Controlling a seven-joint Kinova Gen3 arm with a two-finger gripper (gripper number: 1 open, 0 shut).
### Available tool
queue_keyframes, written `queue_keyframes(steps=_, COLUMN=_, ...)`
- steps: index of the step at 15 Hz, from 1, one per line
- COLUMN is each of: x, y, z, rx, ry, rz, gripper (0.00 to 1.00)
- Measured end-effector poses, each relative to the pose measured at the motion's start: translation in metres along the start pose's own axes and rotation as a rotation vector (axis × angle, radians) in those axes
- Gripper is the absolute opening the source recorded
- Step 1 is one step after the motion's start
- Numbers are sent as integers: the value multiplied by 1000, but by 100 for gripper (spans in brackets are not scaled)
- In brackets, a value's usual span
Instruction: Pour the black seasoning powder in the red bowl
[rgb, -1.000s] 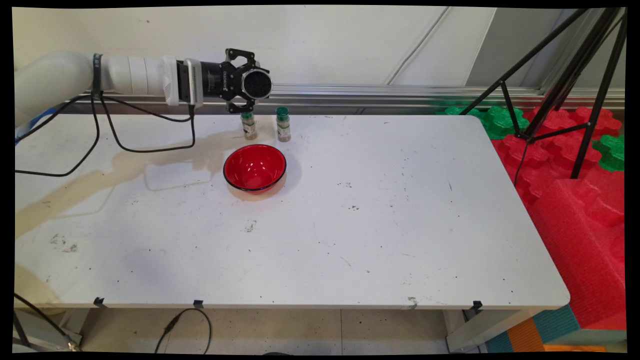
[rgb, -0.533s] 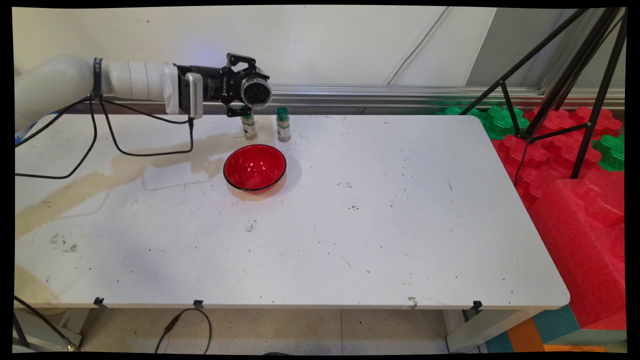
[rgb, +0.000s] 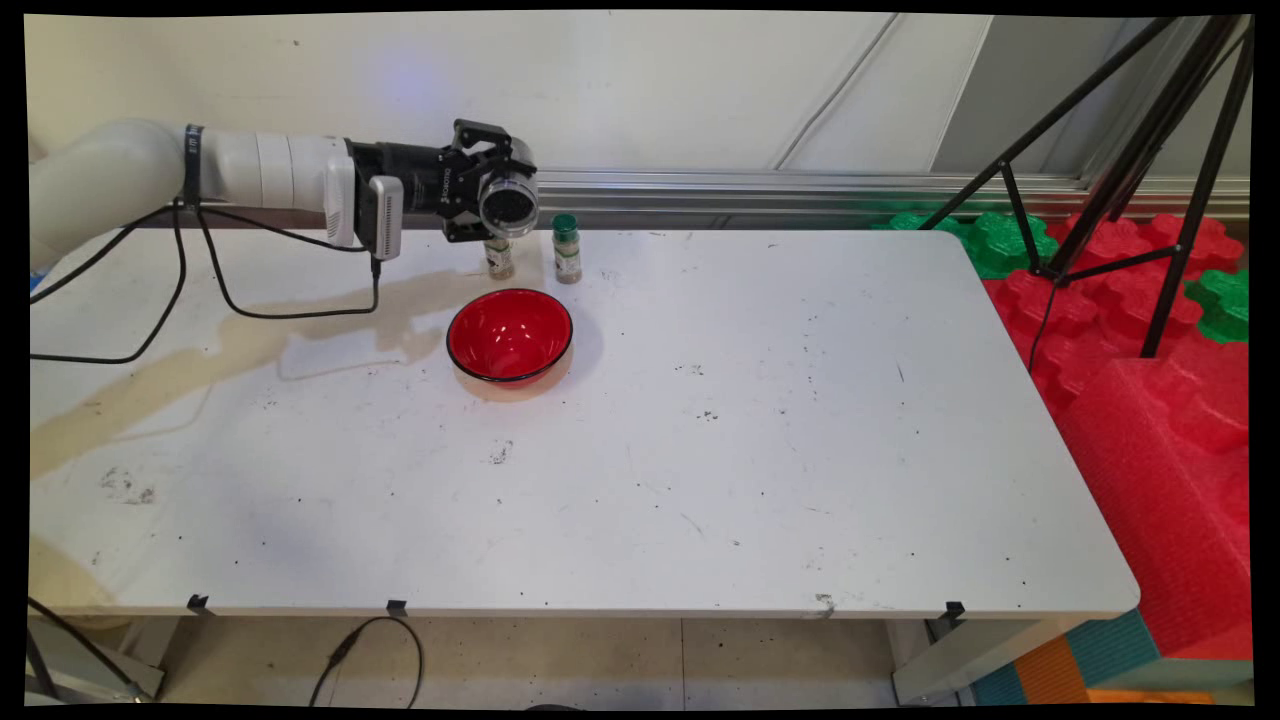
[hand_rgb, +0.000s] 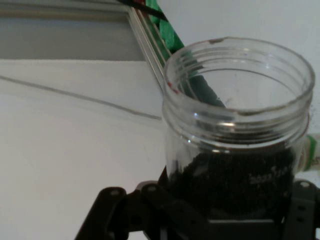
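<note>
Main view first: the white arm reaches in level above the far side of the white table (rgb: 760, 470), and its black gripper (rgb: 500, 195) is clamped on one clear jar (rgb: 508, 203), held on its side with its round open mouth facing the camera and a dark fill showing inside. The landmark here is the red bowl (rgb: 510, 337): one of it, glossy, round, with a dark rim, sitting on the table below and in front of the held jar. Behind the bowl stand two small spice bottles. The left spice bottle (rgb: 498, 257) is partly hidden by the jar, so only its pale labelled body shows; the right spice bottle (rgb: 566, 249) stands upright beside it with a green cap (both are slim cylinders, and they stand apart from the bowl). The tabletop is smooth, scuffed and speckled with dark marks. Far to the bowl's right, off the table, lie red and green foam blocks (rgb: 1150, 330) with knobbly edges, and the thin black legs of one tripod (rgb: 1130, 150) rise over them.

Hand view now: the jar (hand_rgb: 235, 125) fills the right half, transparent plastic or glass, with a threaded neck, no lid, and a dark granular fill in its lower part. The gripper (hand_rgb: 220, 220) shows as black linkage at the bottom edge, pressed against the jar's body.
</note>
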Motion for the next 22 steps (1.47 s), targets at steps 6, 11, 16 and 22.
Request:
queue_keyframes(steps=6, x=3, y=7, z=-3, rx=-14, ry=5, rz=91, gripper=0)
queue_keyframes(steps=11, x=5, y=14, z=-7, rx=-25, ry=10, rz=186, gripper=0)
queue_keyframes(steps=16, x=7, y=19, z=-10, rx=-34, ry=15, rz=271, gripper=0)
queue_keyframes(steps=22, x=10, y=22, z=-11, rx=-37, ry=17, rz=352, gripper=0)
